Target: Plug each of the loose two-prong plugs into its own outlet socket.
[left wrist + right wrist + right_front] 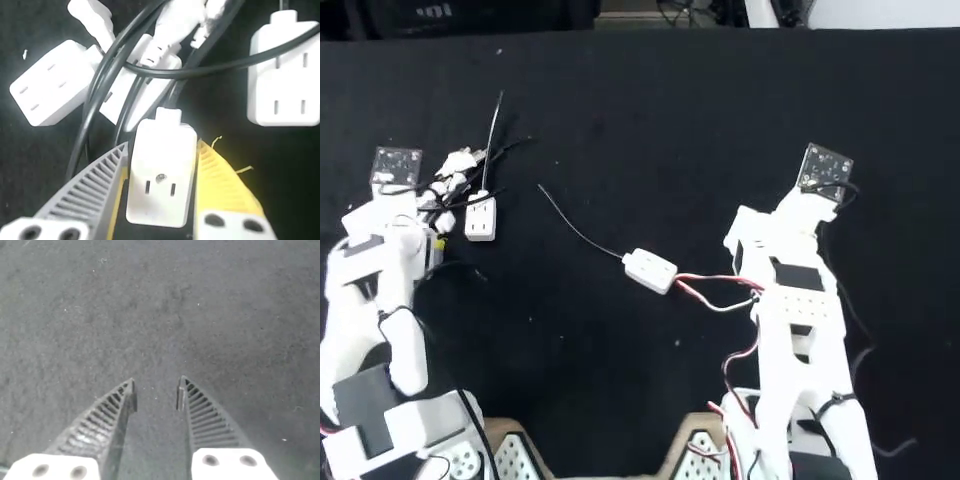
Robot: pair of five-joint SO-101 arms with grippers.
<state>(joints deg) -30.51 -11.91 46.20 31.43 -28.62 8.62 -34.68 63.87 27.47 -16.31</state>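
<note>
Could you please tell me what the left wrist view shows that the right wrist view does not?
Left wrist view: the left gripper clamps a white outlet block, with other outlet blocks and tangled black cables beyond it. Right wrist view: the right gripper, open, holding nothing. Both: ribbed fingers above the black cloth.
</note>
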